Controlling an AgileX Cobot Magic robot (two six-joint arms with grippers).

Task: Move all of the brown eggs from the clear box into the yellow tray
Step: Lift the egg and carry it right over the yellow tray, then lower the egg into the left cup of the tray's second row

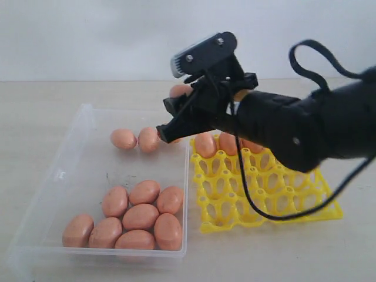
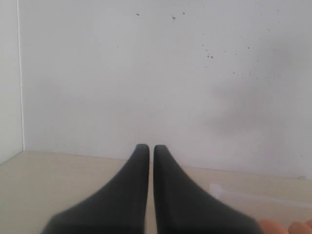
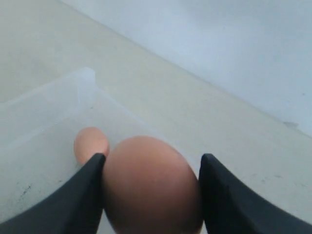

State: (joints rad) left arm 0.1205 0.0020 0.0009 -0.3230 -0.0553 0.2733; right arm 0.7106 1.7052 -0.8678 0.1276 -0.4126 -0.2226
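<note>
The clear box (image 1: 76, 153) lies on the left with several brown eggs (image 1: 141, 216) clustered at its near end. Two more sit at its far end, both of them loose (image 1: 123, 138). My right gripper (image 1: 160, 133) reaches across above the box and is shut on another egg (image 1: 148, 140), high over the floor. In the right wrist view this egg (image 3: 151, 187) fills the gap between both fingers, with a loose egg (image 3: 90, 144) beyond. The yellow tray (image 1: 264, 200) holds three eggs in its back row (image 1: 205, 144). My left gripper (image 2: 151, 148) is shut and empty, out of the exterior view.
Another egg (image 1: 179, 90) shows behind the held one in the right wrist view, near the box's far edge. The right arm and its cable (image 1: 305, 132) hang over the tray's back half. A white wall (image 1: 88, 35) stands behind the table.
</note>
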